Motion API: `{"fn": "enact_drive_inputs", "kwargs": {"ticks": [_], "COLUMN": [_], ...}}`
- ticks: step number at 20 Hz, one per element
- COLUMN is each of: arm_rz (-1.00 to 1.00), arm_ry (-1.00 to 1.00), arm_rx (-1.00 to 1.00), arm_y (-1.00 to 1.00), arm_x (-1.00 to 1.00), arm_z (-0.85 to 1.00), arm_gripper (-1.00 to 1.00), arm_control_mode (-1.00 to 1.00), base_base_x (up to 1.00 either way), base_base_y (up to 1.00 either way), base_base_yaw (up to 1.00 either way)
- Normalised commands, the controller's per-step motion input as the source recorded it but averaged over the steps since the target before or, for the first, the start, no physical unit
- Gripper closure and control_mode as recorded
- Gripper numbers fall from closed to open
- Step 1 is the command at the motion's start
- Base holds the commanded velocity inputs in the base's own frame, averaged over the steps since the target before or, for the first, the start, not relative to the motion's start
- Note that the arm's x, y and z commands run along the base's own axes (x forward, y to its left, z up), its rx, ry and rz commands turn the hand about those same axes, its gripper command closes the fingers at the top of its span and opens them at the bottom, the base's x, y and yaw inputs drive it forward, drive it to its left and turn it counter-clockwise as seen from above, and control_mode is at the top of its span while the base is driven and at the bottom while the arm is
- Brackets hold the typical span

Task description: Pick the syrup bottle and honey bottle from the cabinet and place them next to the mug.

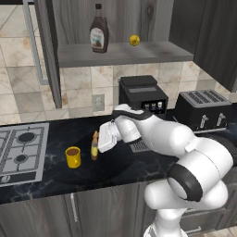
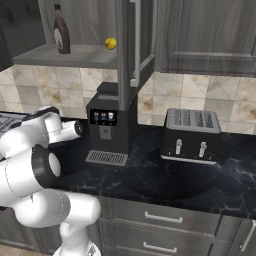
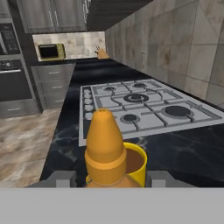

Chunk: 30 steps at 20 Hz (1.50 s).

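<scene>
My gripper is shut on the slim amber honey bottle, which stands upright just right of the yellow mug on the black counter. In the hand view the bottle's orange pointed cap rises between my fingertips, with the mug close behind it. I cannot tell whether the bottle's base touches the counter. The dark brown syrup bottle stands on the cabinet's grey shelf board, high above and behind my hand. It is also at the shelf's left end in the right base view.
A small yellow ball lies on the shelf right of the syrup bottle. A black coffee machine and a toaster stand against the wall to the right. The gas hob lies left of the mug.
</scene>
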Motion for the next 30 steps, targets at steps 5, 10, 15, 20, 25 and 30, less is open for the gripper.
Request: {"fn": "enact_drive_inputs", "kwargs": {"ticks": [5, 10, 15, 20, 25, 30], "arm_rz": [0.00, 0.00, 0.00, 0.00, 0.00, 0.00], "arm_ry": [0.00, 0.00, 0.00, 0.00, 0.00, 0.00], "arm_rx": [0.00, 0.00, 0.00, 0.00, 0.00, 0.00], "arm_y": [0.06, 0.06, 0.03, 0.00, 0.00, 0.10], "arm_x": [0.00, 0.00, 0.00, 0.00, 0.03, 0.23], "arm_z": [-0.14, -0.16, -0.18, -0.15, -0.15, -0.02], "arm_gripper": [1.00, 1.00, 1.00, 1.00, 1.00, 1.00], "arm_control_mode": [-1.00, -1.00, -1.00, -1.00, -1.00, -1.00], "base_base_x": [0.00, 0.00, 0.00, 0.00, 0.00, 0.00], "base_base_y": [0.00, 0.00, 0.00, 0.00, 0.00, 0.00], "base_base_yaw": [0.00, 0.00, 0.00, 0.00, 0.00, 0.00]}}
